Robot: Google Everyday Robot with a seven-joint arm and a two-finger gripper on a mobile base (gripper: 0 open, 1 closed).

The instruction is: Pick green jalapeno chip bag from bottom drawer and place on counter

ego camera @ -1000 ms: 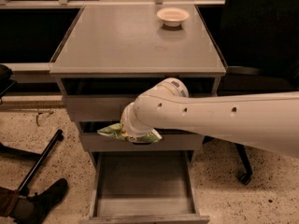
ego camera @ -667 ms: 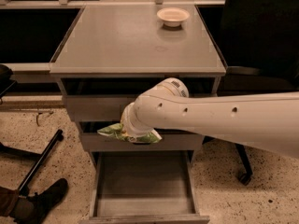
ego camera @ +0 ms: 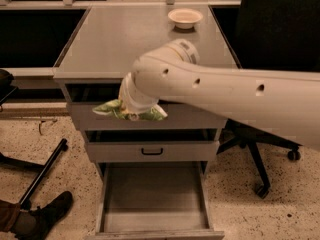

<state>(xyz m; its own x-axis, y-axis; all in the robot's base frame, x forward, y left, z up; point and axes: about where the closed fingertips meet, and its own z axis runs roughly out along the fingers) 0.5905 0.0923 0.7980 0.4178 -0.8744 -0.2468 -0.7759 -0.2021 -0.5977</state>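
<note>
I am holding the crinkled foil green jalapeno chip bag (ego camera: 150, 115) aloft before the top drawer (ego camera: 192, 118). The gripper (ego camera: 132, 112) is clamping it under the smooth white wrist. The bottom drawer (ego camera: 152, 196), a plain grey tray, is standing open. A round white bowl (ego camera: 185, 18) is sitting on the flat grey desk (ego camera: 125, 39).

White arm (ego camera: 225, 91) reached in from right, near level; wrist (ego camera: 136, 93) bent downward. Below wrist, gripper (ego camera: 131, 112) in mid-air, mostly hidden, clamped on green jalapeno chip bag (ego camera: 106, 108).
</note>
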